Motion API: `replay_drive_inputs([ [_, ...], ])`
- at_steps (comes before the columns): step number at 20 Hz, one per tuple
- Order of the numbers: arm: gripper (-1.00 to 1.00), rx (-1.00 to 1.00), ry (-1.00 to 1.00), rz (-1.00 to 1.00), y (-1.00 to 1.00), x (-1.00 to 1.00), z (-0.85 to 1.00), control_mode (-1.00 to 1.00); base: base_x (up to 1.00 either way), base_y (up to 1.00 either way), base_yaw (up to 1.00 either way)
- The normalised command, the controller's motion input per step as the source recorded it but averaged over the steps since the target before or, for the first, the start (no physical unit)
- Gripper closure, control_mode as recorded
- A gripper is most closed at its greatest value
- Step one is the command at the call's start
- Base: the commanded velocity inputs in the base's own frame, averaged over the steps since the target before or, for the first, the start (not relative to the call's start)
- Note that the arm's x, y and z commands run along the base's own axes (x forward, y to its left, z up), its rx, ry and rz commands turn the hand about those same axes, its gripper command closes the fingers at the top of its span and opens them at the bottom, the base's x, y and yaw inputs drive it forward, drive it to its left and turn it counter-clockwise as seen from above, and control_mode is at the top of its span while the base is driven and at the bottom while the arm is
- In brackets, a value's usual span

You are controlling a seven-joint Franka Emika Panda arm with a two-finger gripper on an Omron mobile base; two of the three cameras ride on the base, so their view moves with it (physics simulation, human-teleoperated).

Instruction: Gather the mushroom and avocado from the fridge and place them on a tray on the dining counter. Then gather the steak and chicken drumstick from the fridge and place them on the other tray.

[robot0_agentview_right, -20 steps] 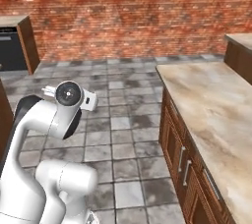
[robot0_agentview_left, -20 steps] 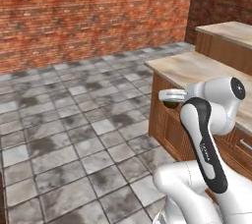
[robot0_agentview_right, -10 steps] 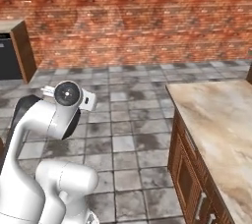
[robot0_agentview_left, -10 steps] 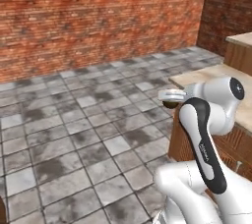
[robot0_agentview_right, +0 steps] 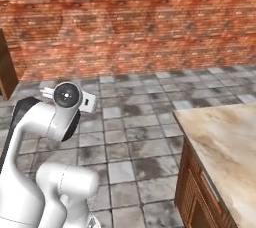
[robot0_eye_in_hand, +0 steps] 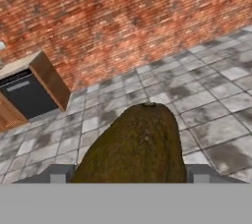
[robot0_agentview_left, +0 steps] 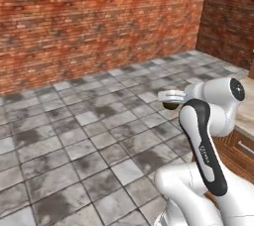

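Note:
The avocado, a dark brown-green lump, sits large and low in the hand view between the two grey fingertips. My gripper is shut on it from both sides. In the left base view the gripper is held out to the left of the folded white arm, over the tiled floor, and the avocado shows as a dark blob under it. The fridge, both trays, the mushroom, the steak and the chicken drumstick are out of view.
A beige marble-look counter top over wooden cabinet fronts lies at the right, close to the base; its edge shows behind the arm. A red brick wall stands ahead across grey floor tiles. A wooden cabinet with a dark appliance is at the left.
The whole scene has slid sideways in both base views, so the base has moved; the counter has shifted toward the right edge. The arm keeps its pose, with the avocado still gripped.

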Motion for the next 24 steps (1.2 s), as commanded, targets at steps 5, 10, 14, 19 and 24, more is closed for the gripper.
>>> replay_drive_inputs([
  [5, 1.0, 0.0, 0.0, 0.0, 0.0, 0.0, 0.0, 1.0, 0.86, 0.22, -0.42],
  [10, 1.0, 0.0, 0.0, 0.0, 0.0, 0.0, 0.0, 1.0, 0.76, 0.22, -0.5],
  [14, 1.0, 0.0, 0.0, 0.0, 0.0, 0.0, 0.0, 1.0, 0.66, 0.34, -0.53],
  [19, 1.0, 0.0, 0.0, 0.0, 0.0, 0.0, 0.0, 1.0, 0.61, 0.39, -0.57],
  [24, 1.0, 0.0, 0.0, 0.0, 0.0, 0.0, 0.0, 1.0, 0.6, 0.39, -0.56],
])
